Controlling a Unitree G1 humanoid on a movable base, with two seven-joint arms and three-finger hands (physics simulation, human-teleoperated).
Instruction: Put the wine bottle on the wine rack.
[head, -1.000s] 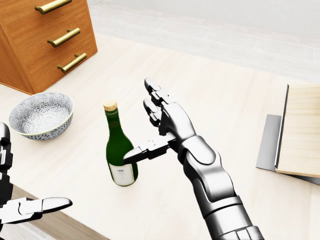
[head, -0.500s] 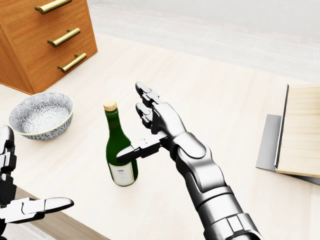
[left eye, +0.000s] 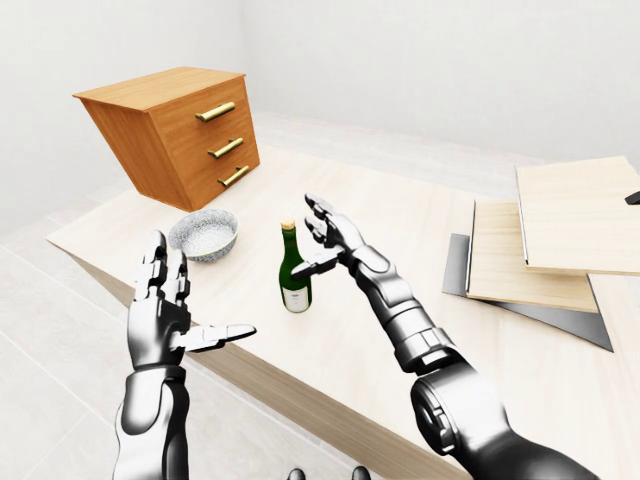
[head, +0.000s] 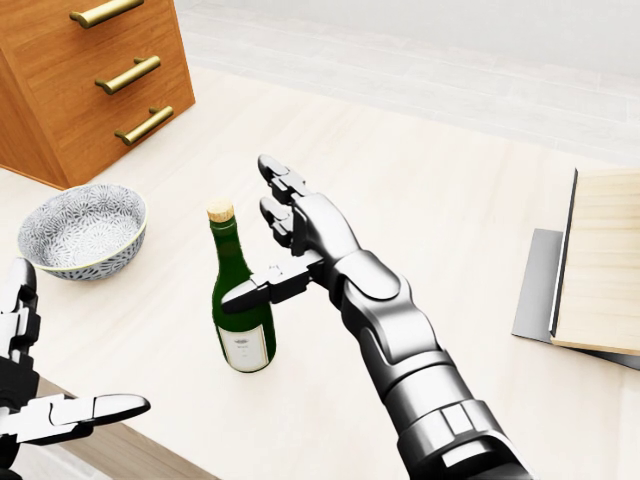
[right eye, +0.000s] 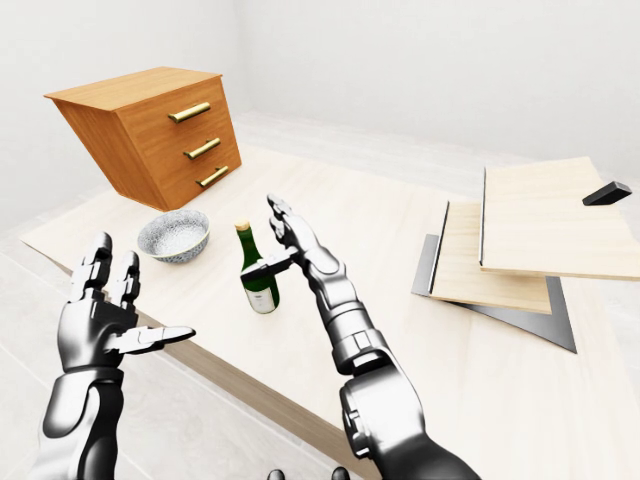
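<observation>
On the pale wooden table (head: 480, 230) stand one green wine bottle (head: 240, 305), upright with a cork-coloured top and a white label, one patterned bowl (head: 82, 230) to its left, and one wooden drawer chest (left eye: 175, 135) with three brass handles toward the upper left. At the right edge lie light wooden boards on a grey base (left eye: 535, 265); the eye views show two boards stacked, the head view only part of one. A small dark block (right eye: 606, 192) on the upper board shows whole only in the right-eye view.

One right robot hand (head: 275, 250) is spread open just beside the bottle: its thumb (head: 255, 290) crosses the bottle's shoulder and seems to touch it, while the two fingers (head: 280, 195) stand raised to the bottle's right, apart from the neck. It grips nothing.

One left robot hand (left eye: 175, 315) hangs off the table's near edge, fingers upright, thumb out, open and empty. The head view catches only its thumb and fingertips at the lower left
</observation>
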